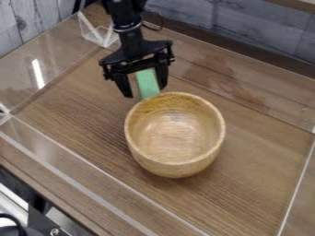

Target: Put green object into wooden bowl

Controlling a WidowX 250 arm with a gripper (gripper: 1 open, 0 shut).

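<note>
We're on a brown wooden surface (74,124), grain lines running across it, white strips marking it at the left and down the right side. And there's the green object (149,83) — bright, flat, longer than it is wide — lying just beyond the rim of the wooden bowl (175,135), near its far left edge as the camera sees it. The bowl sits upright, round and pale tan, its open inside facing up at us.

Now look at the black fingers (134,76): they're spread wide, right around the green piece, one to the left and one to the right — whether either touches it, I can't tell. Behind them the dark robot arm (124,17) comes in from the far edge. Over on the far left, some clear, crinkled plastic (95,30) beside the arm, and down in the near left corner, black cables (35,221) bunched by the edge.
</note>
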